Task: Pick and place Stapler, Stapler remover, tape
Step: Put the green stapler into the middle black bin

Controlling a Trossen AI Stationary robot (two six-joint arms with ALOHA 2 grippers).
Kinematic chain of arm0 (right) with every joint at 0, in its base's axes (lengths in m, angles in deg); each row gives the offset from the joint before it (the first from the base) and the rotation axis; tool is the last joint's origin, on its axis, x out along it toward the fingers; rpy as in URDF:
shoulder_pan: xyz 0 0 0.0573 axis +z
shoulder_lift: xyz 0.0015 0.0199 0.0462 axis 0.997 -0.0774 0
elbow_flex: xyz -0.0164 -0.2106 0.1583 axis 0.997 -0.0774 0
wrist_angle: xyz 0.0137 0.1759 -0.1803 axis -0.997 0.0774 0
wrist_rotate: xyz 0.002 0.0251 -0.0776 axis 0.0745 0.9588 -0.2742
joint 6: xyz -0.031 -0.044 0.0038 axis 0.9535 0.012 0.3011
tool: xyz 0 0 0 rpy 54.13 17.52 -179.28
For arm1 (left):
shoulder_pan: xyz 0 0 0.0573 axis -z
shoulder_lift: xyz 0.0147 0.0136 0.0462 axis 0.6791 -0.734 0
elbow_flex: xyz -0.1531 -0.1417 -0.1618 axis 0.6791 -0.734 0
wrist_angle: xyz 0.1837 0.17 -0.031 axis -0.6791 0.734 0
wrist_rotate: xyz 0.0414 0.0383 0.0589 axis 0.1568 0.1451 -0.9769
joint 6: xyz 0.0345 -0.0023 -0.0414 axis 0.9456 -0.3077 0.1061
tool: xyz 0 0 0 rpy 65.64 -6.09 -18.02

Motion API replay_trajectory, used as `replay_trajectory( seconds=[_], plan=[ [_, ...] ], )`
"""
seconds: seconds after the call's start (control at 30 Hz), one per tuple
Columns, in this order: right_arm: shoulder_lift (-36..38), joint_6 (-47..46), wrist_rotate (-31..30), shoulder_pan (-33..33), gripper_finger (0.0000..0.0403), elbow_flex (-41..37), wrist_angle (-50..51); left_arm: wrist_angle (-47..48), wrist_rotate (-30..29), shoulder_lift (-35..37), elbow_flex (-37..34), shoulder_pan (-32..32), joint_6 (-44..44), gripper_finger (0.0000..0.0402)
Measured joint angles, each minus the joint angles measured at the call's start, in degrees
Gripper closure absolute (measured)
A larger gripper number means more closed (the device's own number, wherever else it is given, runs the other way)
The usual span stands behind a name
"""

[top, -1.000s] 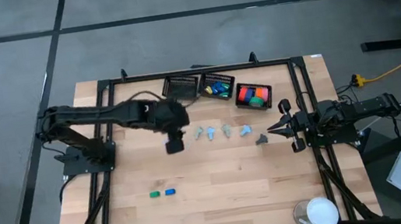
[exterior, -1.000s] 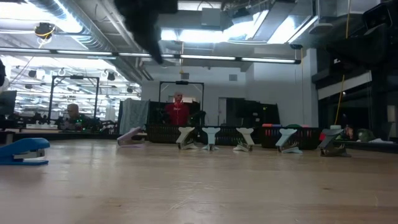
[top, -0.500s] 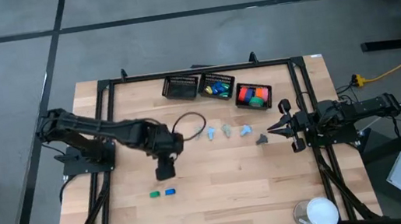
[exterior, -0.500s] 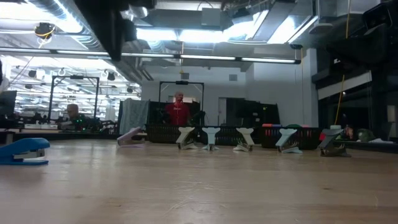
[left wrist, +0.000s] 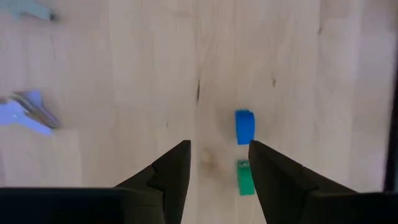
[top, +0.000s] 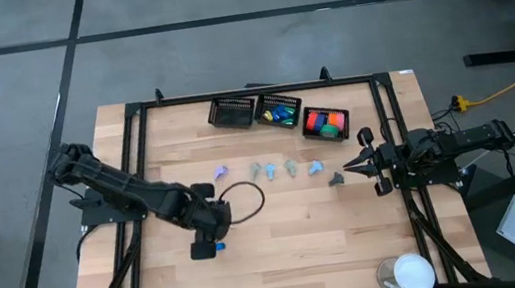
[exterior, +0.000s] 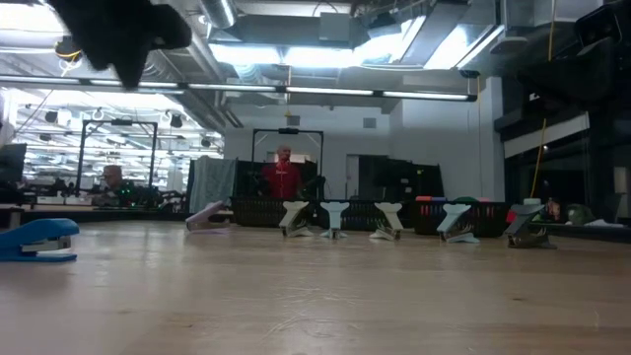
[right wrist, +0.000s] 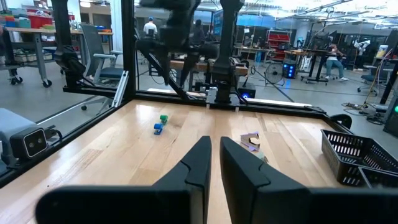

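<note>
Two tiny squat staplers lie flat on the wooden table near its near-left part: one blue (left wrist: 244,126) and one green (left wrist: 245,177). My left gripper (left wrist: 217,152) is open and hovers well above them, pointing down; the blue stapler (top: 219,245) peeks out beside it in the high view. The blue stapler (exterior: 39,240) also shows at the low view's left. More blue, green and yellow pieces fill the middle basket (top: 280,112). My right gripper (top: 345,165) waits shut at the table's right side, next to a grey remover (top: 335,179).
A row of pastel claw-shaped removers (top: 281,168) stands across the table's middle, with a purple one (top: 219,173) at its left end. Three black baskets sit at the far edge: one dark (top: 233,113), one with red and orange pieces (top: 325,122). A white round object (top: 415,273) sits at the near-right corner.
My left gripper has swept from the table's middle, beside the remover row, toward the near-left part and come over the blue and green staplers. The staplers and removers have stayed in place.
</note>
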Motion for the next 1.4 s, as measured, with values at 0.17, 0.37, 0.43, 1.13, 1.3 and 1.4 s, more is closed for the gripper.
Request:
replay_trajectory(
  seconds=[0.17,0.37,0.43,1.13,1.3,1.4],
  plan=[
    [0.0,0.01,0.0,-0.01,0.0363,-0.01,0.0,0.21,0.34,-4.75,0.0,3.55,-2.95,0.0224],
    [0.0,0.0,0.0,-0.01,0.0363,-0.01,0.0,0.75,4.7,-10.3,0.0,5.83,-6.17,0.0197],
    [-0.02,0.02,0.0,-0.01,0.0363,0.0,0.0,2.44,6.21,-11.46,0.0,6.15,-7.38,0.0188],
    [0.0,0.0,0.0,-0.01,0.0363,0.0,0.02,4.21,7.25,-18.73,-0.08,6.42,-7.48,0.0182],
    [-0.02,0.01,0.0,0.0,0.0363,0.0,0.01,1.41,10.93,-18.82,-4.25,6.54,-8.24,0.0186],
    [0.0,0.01,0.0,0.01,0.0363,-0.01,0.0,-0.94,13.42,-18.81,-6.6,6.86,-8.48,0.0188]
  ],
)
